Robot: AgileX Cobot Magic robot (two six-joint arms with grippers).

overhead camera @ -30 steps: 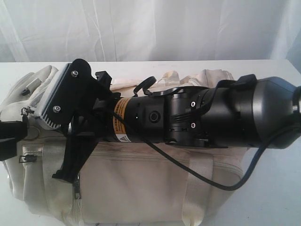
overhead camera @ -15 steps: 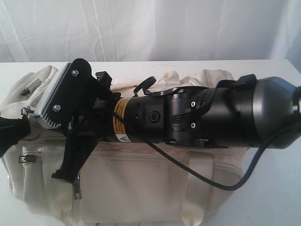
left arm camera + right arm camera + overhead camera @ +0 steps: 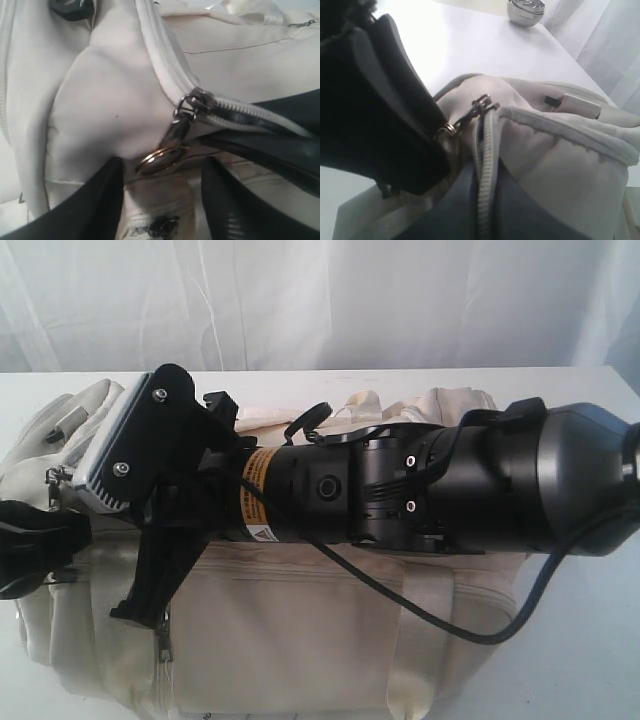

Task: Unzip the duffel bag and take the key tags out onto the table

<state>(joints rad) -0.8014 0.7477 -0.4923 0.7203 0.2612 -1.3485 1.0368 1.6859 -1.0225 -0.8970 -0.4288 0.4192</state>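
A pale curtain (image 3: 300, 300) is seen behind the wide white table (image 3: 560, 380). The cream duffel bag (image 3: 300, 640) is laid on the table and takes up most of the exterior view, with a shiny webbing strap (image 3: 420, 640) running down its near side.

The bag is crossed from the right by the black right arm (image 3: 450, 490). An orange label (image 3: 258, 485) is carried on the arm, and a black cable (image 3: 430, 620) is looped below it. The right gripper (image 3: 140, 605) is pointed nearly level, leftward, at the zipper close to the bag's left end. Its jaws are closed, and whether anything is pinched cannot be told.

The left gripper (image 3: 164, 172) is placed at the bag's left end. Its fingers (image 3: 90, 210) are spread wide and nothing is gripped.

The grey zipper (image 3: 160, 75) is curved over the bag's end. It is closed on one side of the slider (image 3: 195, 102) and parted on the other, where dark lining (image 3: 295, 100) is exposed. The zipper pull (image 3: 177, 132) hangs from the slider, and its metal ring (image 3: 160, 160) lies between the spread left fingers, untouched by either.

In the right wrist view the ring lies against the edge of a large black gripper part (image 3: 380, 110). Which gripper this belongs to cannot be told. A small shiny round object (image 3: 525, 10) is set on the table beyond the bag.
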